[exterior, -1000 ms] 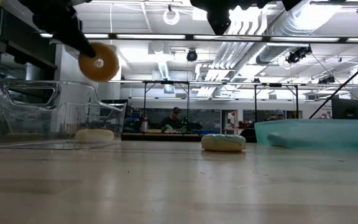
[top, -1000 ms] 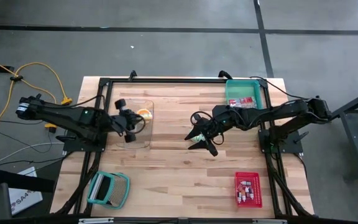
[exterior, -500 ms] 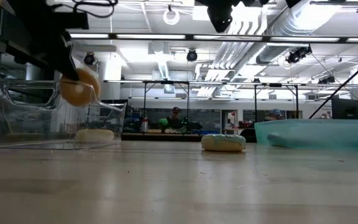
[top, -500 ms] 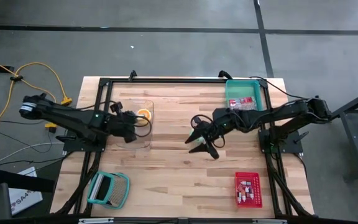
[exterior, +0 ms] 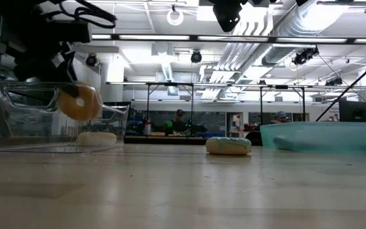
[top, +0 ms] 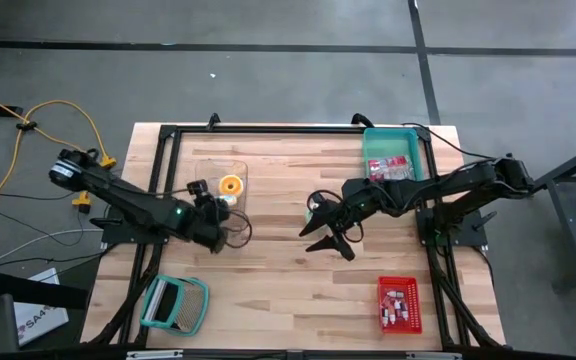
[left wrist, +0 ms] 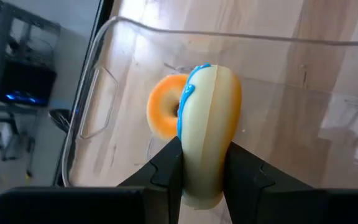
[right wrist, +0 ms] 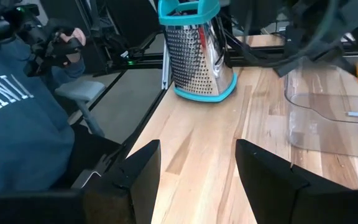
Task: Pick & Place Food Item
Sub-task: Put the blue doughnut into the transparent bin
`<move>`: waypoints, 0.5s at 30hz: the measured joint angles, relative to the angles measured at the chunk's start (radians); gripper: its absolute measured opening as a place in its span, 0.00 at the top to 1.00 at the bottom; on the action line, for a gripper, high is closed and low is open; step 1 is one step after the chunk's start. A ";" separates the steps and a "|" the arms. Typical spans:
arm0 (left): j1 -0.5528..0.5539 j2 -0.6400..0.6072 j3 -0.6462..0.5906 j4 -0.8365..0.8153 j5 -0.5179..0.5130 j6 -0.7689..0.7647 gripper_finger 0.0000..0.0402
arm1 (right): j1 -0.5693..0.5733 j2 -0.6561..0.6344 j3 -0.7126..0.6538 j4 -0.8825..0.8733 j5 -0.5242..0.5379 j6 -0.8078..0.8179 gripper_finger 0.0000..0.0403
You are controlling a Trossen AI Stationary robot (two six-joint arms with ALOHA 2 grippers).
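Note:
My left gripper (top: pixel 215 208) is shut on a cream doughnut with a blue icing line (left wrist: pixel 207 130). The low view shows that doughnut tan (exterior: pixel 80 103), hanging at the height of the clear container's walls (exterior: pixel 56 117). An orange doughnut (left wrist: pixel 163 114) lies flat on the container's floor (top: pixel 230 185). A green-iced doughnut (exterior: pixel 229 145) lies on the table. My right gripper (top: pixel 325 237) hovers open above the table's middle, its fingers (right wrist: pixel 138 168) empty. My left gripper pinches the cream doughnut across its two flat faces (left wrist: pixel 185 174), one finger (left wrist: pixel 165 167) on each side. The fingers slant down from the table's left. The doughnut stands on edge, clear of the container's floor and above the orange doughnut.
A teal bin (top: pixel 396 152) with red packets stands at the far right, a red basket (top: pixel 400 303) at the near right, and a teal-framed grater (top: pixel 175 303) at the near left. A person in a blue sweatshirt (right wrist: pixel 17 124) sits beyond the table's edge.
My left gripper has sunk with the doughnut, shifting toward the table's near edge and rolling its wrist. The doughnut has dropped from above the container's rim to the height of its walls. My right gripper has stayed open and almost still.

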 joint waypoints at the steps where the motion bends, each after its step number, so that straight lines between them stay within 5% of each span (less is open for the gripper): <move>1: -0.013 0.009 0.000 -0.001 -0.011 -0.008 0.79 | 0.000 0.000 0.000 0.000 0.000 0.000 0.51; 15: -0.040 0.072 0.000 -0.014 -0.011 -0.027 0.79 | 0.000 0.000 0.000 0.000 0.000 0.002 0.51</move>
